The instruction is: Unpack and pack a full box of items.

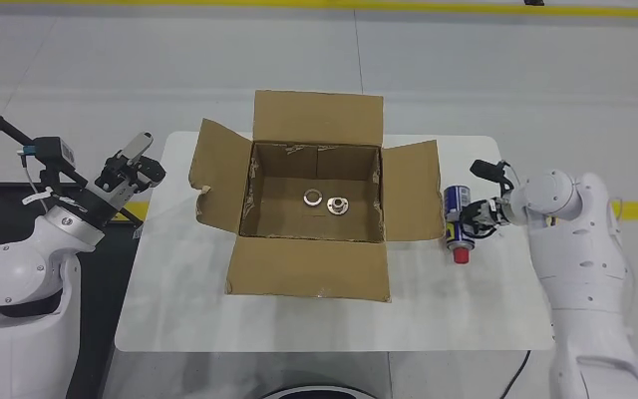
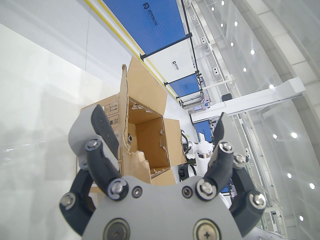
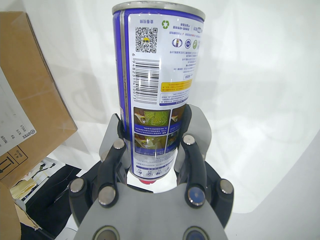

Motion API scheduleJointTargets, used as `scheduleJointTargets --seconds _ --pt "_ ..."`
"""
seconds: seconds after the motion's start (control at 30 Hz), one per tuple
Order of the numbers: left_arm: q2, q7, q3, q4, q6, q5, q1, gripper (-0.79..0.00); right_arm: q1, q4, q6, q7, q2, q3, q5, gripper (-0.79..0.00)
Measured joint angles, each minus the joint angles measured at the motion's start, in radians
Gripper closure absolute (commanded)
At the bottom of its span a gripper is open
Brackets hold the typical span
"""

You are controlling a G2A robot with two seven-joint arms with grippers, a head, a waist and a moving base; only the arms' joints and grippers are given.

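R gripper is clamping the spray can low on its body near the red cap, w/ fingers pressing both sides. The can is lying level just beside the right-hand flap of the cardboard box, over the white table; can't tell if it's touching the top. The box is sitting mid-table w/ all flaps open, holding a metal ring and a flanged metal part side by side. L gripper is hanging off the table's left edge, jaws spread wide, holding nothing.
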Motion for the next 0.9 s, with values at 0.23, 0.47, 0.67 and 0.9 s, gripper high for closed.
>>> scheduleJointTargets --seconds 0.23,0.47,0.67,0.9 --pt "0.0 0.0 0.0 0.0 0.0 0.0 0.0 -0.785 -0.013 -0.021 0.023 0.004 0.005 -0.021 -0.004 -0.385" --pt "0.0 0.0 0.0 0.0 0.0 0.0 0.0 -0.785 -0.017 -0.029 0.033 0.004 0.008 -0.045 -0.006 -0.489" --pt "0.0 0.0 0.0 0.0 0.0 0.0 0.0 -0.785 -0.01 -0.02 0.04 0.001 0.01 -0.065 -0.005 -0.579" --pt "0.0 0.0 0.0 0.0 0.0 0.0 0.0 -0.785 -0.004 -0.009 0.04 -0.002 0.013 -0.08 0.002 -0.625"
